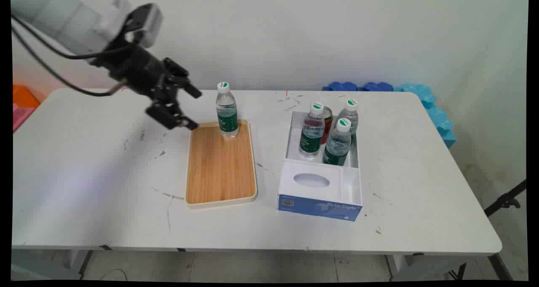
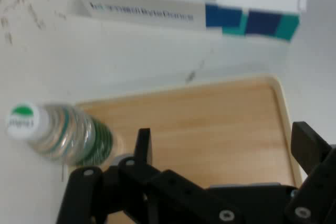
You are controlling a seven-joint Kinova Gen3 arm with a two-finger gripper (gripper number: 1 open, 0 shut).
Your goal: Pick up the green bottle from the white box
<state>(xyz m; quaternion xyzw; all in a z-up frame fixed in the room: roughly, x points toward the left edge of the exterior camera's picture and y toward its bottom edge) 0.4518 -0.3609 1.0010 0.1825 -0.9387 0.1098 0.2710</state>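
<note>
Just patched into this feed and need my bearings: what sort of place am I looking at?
Probably a robot lab or test room, not a home: a scuffed white table against a bare wall, blue foam blocks behind it, and staged props, a wooden tray and a box of water bottles.

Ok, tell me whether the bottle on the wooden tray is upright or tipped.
Upright. The bottle stands on its base at the wooden tray's far end, cap up, apart from the open gripper.

Empty pincer point(image 1: 193, 109) beside trayed bottle point(image 1: 227, 110)

I counted four water bottles point(image 1: 227, 110), one red can point(image 1: 327, 124), one wooden tray point(image 1: 220, 167), one white box point(image 1: 322, 181).
</note>
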